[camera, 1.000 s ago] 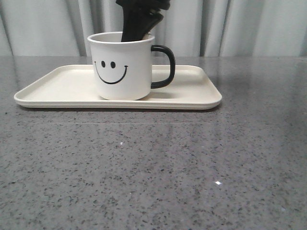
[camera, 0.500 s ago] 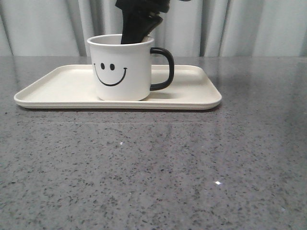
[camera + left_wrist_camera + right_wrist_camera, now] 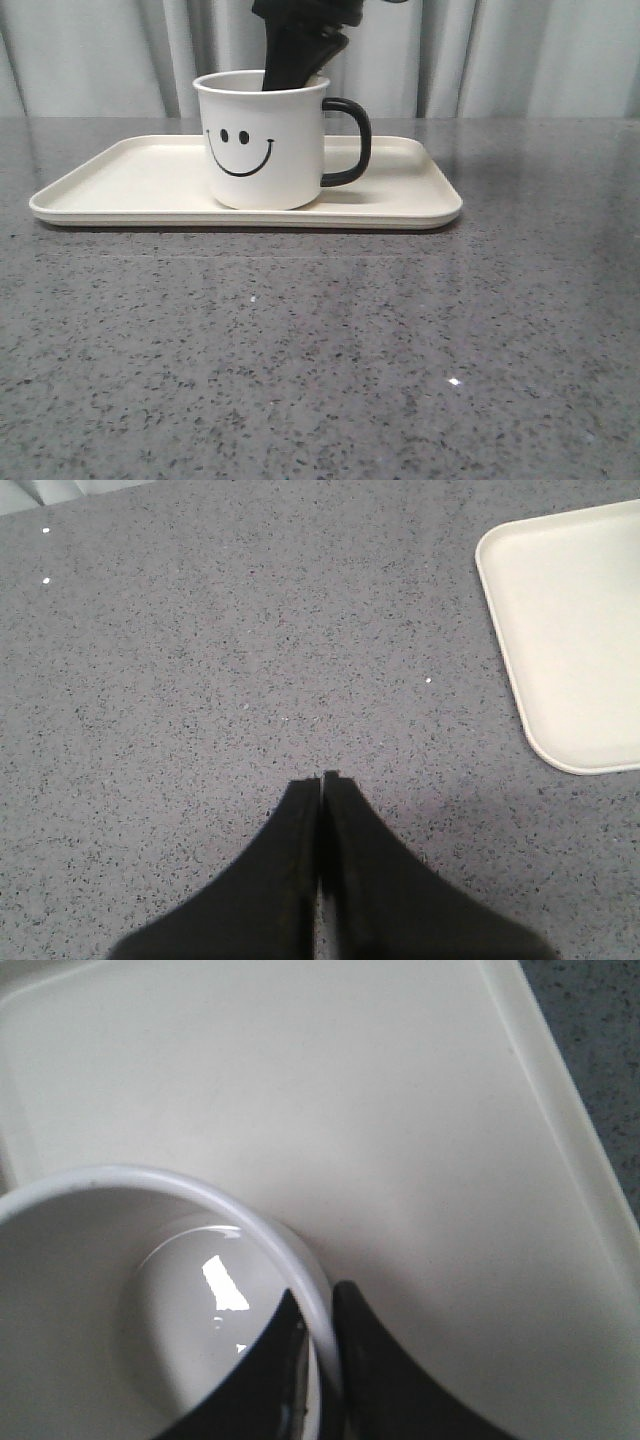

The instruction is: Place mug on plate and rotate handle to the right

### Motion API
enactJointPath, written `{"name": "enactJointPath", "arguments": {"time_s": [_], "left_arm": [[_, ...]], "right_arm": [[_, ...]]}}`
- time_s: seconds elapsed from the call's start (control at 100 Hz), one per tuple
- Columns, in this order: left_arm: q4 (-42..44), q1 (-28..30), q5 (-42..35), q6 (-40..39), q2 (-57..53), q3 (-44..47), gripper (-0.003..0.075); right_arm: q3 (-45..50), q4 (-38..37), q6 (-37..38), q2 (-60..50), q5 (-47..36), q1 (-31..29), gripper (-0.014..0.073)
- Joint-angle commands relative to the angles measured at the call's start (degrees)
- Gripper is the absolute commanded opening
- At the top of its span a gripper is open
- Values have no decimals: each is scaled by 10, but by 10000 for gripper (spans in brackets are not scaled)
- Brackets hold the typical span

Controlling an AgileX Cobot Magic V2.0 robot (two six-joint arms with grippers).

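The white mug with a black smiley face stands upright on the cream plate. Its black handle points to the right. My right gripper comes down from above and is shut on the mug's rim, one finger inside and one outside the wall; in the front view its tips are hidden behind the mug. In the left wrist view my left gripper hovers over bare grey table, shut and holding nothing, with the plate's corner off to one side.
A speckled grey table stretches in front of the plate. Pale curtains hang behind the table's far edge.
The mug has shifted slightly to the right on the plate, along with my right gripper. The face has not visibly turned. The handle stays pointing right.
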Motion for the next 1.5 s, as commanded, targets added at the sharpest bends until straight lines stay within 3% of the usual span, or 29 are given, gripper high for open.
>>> {"name": "enactJointPath", "arguments": {"time_s": [0.0, 0.15, 0.41, 0.68, 0.92, 1.13, 1.49], "left_arm": [[0, 1, -39, -5, -3, -14, -20], [0, 1, -38, -5, -3, -14, -20], [0, 1, -36, -5, -3, -14, -20], [0, 1, -36, -5, -3, -14, -20], [0, 1, -36, -5, -3, -14, -20], [0, 1, -36, -5, -3, -14, -20], [-2, 1, -36, -5, -3, -14, -20]], "right_arm": [[-17, 21, -3, -36, 41, -5, 83], [-18, 41, -3, -39, 42, -5, 90], [-18, 44, -3, -41, 47, -5, 247], [-19, 43, -3, -55, 21, -5, 249], [-20, 44, 29, -103, -75, -14, 249], [-20, 44, 68, -151, -139, -43, 249], [-18, 44, 114, -241, -175, -127, 249]]}}
